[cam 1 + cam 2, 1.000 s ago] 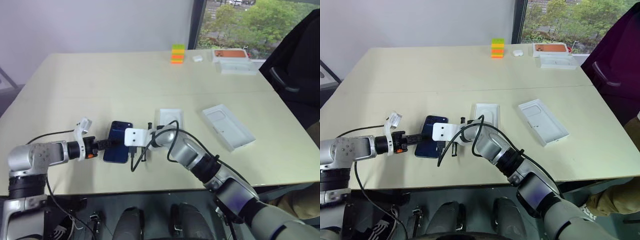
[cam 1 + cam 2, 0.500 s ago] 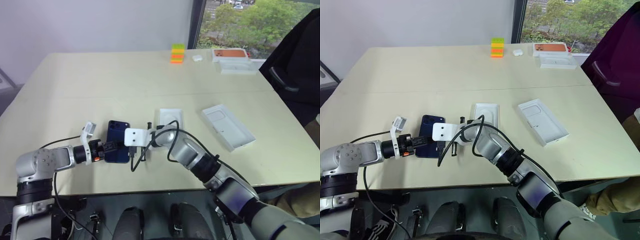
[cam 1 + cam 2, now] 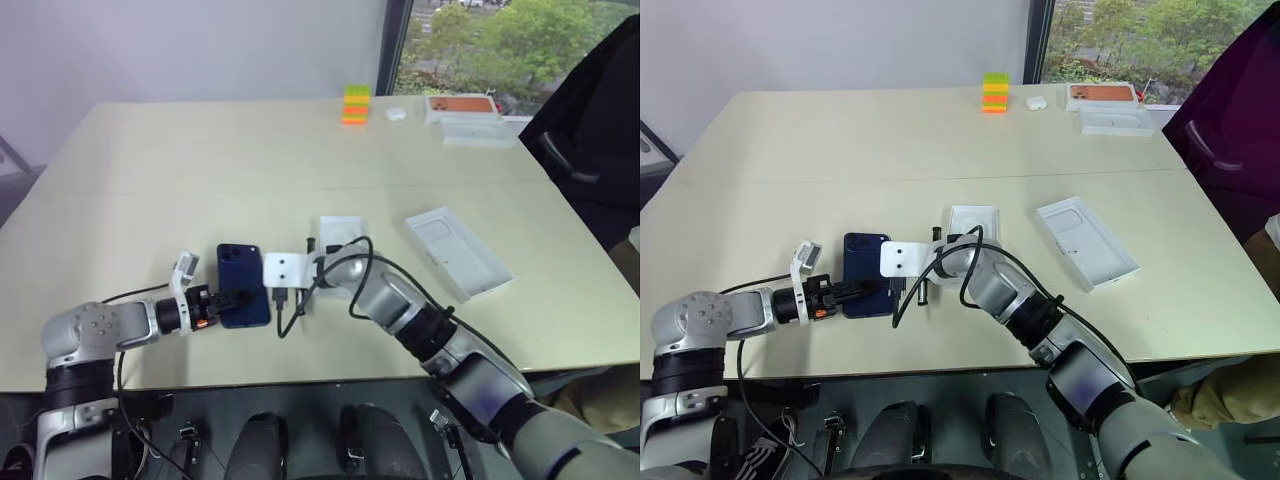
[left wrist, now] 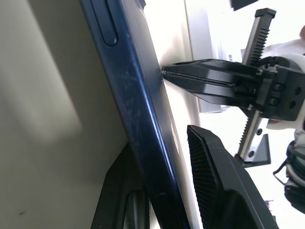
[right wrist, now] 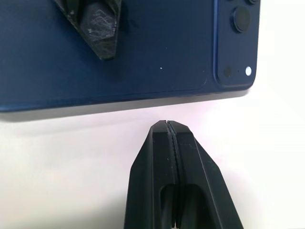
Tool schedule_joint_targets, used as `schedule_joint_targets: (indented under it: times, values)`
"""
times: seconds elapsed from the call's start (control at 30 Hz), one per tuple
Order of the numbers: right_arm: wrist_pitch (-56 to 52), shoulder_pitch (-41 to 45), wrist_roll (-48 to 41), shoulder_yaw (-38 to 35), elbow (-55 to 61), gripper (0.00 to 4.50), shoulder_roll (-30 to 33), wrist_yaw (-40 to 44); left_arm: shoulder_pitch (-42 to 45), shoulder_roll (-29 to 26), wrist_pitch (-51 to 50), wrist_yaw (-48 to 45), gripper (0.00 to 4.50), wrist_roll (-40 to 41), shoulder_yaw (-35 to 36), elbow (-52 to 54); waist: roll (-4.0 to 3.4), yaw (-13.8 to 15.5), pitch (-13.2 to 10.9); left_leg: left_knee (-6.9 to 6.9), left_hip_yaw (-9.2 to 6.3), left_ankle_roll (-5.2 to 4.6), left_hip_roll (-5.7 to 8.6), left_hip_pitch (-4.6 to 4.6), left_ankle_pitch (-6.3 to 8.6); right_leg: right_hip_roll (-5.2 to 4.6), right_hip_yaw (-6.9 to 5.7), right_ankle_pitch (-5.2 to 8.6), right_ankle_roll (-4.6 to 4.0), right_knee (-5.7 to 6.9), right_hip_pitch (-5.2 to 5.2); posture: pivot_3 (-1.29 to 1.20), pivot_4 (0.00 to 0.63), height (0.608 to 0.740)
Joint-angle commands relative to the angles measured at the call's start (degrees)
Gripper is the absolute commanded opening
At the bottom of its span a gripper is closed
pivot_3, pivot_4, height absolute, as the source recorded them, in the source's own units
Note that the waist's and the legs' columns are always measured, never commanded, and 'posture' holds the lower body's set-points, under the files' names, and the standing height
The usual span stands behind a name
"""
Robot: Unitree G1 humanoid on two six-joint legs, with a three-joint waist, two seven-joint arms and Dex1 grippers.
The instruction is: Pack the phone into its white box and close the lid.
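Since the earlier frame, the left gripper has narrowed its 2 fingers around the left long side of the phone, which lies on the worktop. The right gripper, fingers pressed together and empty, sits just beside the phone's long edge.

Head stereo pair downward over table; wrist cameras close on phone.
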State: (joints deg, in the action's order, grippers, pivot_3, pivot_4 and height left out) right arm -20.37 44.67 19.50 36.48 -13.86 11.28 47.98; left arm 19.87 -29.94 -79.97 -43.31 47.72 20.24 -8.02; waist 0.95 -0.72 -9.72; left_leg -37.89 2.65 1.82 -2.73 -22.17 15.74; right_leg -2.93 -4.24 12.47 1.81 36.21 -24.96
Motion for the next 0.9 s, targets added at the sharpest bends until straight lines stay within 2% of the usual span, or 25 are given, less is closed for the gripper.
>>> schedule_joint_targets:
  times: [0.03, 0.23, 0.33, 0.47, 0.6, 0.8, 0.9]
  values:
    - [-0.7, -0.8, 0.7, -1.3, 1.2, 0.00, 2.1, 0.2, 0.3, -0.1, -0.2, 0.5, 0.03, 1.8, 2.7, -0.6, 0.01, 0.0, 0.0, 0.00, 0.00, 0.00, 0.00, 0.00, 0.00, 0.00, 0.00, 0.00, 0.00, 0.00, 0.00, 0.00, 0.150, 0.740]
    - [-1.3, -1.2, -2.0, -4.8, 5.0, 0.00, 3.5, 0.9, -1.1, -0.2, 1.1, 0.0, 0.03, 3.4, 4.0, 0.2, 0.02, -0.2, 0.0, -0.01, -0.01, 0.00, -0.01, -0.08, 0.00, 0.04, -0.02, 0.00, 0.00, 0.00, -0.09, 0.00, 0.150, 0.740]
    - [-1.3, -1.4, -6.2, -9.9, 8.2, 0.00, 4.9, 1.9, -2.8, 2.2, 7.7, 1.3, 0.03, 3.6, 6.9, 2.9, 0.02, -0.2, -0.1, -0.01, 0.00, 0.00, -0.03, -0.21, 0.00, 0.04, -0.01, -0.02, -0.02, 0.01, -0.25, 0.00, 0.150, 0.740]
    - [-4.9, -2.7, -13.5, -17.3, 11.5, 0.00, 6.3, 3.8, -3.2, 2.8, 10.3, 1.8, 0.03, 4.5, 8.0, 3.5, 0.12, -0.1, -0.1, -0.01, 0.01, 0.00, -0.07, -0.25, 0.00, 0.10, 0.00, -0.04, -0.05, 0.02, -0.31, 0.00, 0.150, 0.740]
    - [-9.0, -4.9, -23.6, -26.4, 15.3, 0.00, 8.3, 7.0, -3.5, 0.9, 9.4, -0.7, 0.03, 6.4, 7.0, 4.5, 0.15, -0.1, -0.2, 0.00, 0.03, 0.00, -0.09, -0.28, 0.00, 0.15, -0.01, -0.04, -0.06, 0.01, -0.34, 0.00, 0.150, 0.740]
    - [-7.1, -10.5, -31.3, -34.9, 17.0, 0.00, 16.2, 10.7, 1.1, 2.3, 7.6, 4.2, 0.03, 8.7, 6.4, 7.5, 0.42, 0.3, -0.4, -0.01, 0.05, 0.00, -0.02, -0.36, 0.00, 0.05, -0.06, -0.04, -0.05, -0.07, -0.35, 0.00, 0.150, 0.740]
    - [-6.5, -13.9, -35.4, -38.6, 18.8, 0.82, 20.6, 13.8, 5.0, 5.0, 6.9, 7.5, 0.00, 10.4, 5.3, 10.2, 0.62, 0.5, -0.6, -0.02, 0.07, 0.00, 0.00, -0.41, 0.00, 0.05, -0.06, -0.04, -0.04, -0.10, -0.35, 0.00, 0.150, 0.740]
